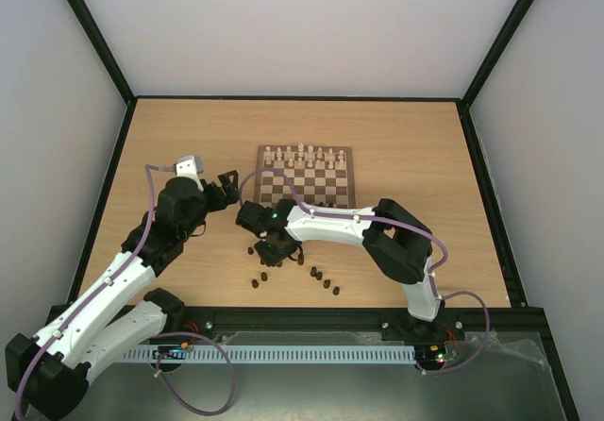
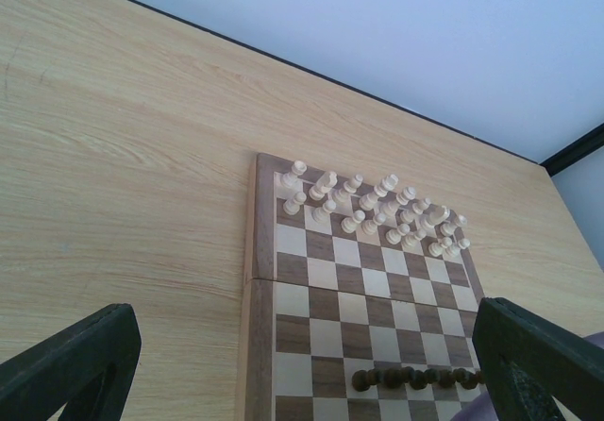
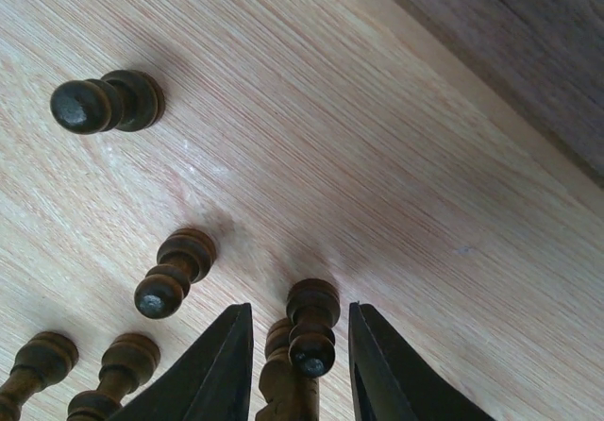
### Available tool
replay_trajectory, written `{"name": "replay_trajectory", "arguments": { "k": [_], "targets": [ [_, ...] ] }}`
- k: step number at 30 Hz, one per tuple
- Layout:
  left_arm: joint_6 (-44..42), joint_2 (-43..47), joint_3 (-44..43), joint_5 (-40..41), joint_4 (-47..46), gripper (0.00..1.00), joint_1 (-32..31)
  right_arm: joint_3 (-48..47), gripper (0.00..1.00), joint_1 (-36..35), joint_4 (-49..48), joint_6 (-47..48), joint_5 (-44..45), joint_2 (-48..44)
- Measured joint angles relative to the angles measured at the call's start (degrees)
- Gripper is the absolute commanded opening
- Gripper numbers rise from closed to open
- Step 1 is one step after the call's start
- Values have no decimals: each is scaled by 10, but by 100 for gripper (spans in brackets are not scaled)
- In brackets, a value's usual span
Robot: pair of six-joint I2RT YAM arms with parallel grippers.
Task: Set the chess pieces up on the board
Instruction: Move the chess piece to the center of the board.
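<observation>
Flanking overlapping pieces [image 3: 312,331]: right end effector [image 3: 300,313]

1. The left arm [image 1: 109,284] runs from its base at the near left up and forward, bent at the elbow, with the wrist turned to the right.
2. The left gripper [image 1: 226,183] has its fingers [image 2: 71,364] spread wide (the wrist view shows only their dark tips).
3. The right arm [image 1: 406,251] rises from its base, folds sharply at the elbow and reaches left.
4. The right gripper [image 1: 275,249] points down, held low, with its fingers [image 3: 212,364] parted by a narrow gap.
</observation>
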State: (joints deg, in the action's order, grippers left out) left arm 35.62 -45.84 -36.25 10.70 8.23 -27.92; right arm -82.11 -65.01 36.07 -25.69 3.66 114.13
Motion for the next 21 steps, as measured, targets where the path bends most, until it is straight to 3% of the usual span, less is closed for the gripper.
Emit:
{"name": "replay_trajectory", "arguments": {
  "k": [21],
  "targets": [
    [0,-3,0,-2,-2,100,0,0,16,0,9,-7,16,0]
  ]
}}
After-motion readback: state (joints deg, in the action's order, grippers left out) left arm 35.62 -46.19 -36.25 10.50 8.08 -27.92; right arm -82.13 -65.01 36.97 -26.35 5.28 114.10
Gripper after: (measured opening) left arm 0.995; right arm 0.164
